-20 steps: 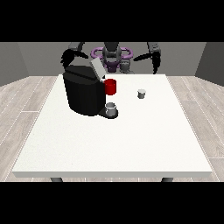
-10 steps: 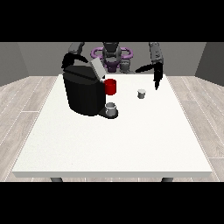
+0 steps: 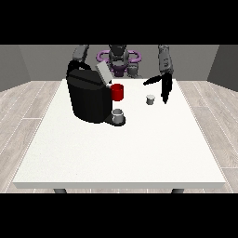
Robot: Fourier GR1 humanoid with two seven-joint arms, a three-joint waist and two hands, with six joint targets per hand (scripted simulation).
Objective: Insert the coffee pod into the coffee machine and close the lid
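White table (image 3: 116,148); hand at view's right (image 3: 163,86) beside coffee pod (image 3: 150,99), fingers straight, apart.

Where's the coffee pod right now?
In the front view the coffee pod stands on the white table, right of the coffee machine, just left of the hand at the view's right, untouched.

The hand at the view's left is partly hidden behind the black coffee machine (image 3: 88,98) — its arm and part of the hand show above. The coffee pod (image 3: 150,99) is too small to make out any detail. The robot's lower body sits out of sight behind the tabletop (image 3: 116,153) — its far edge cuts it off.
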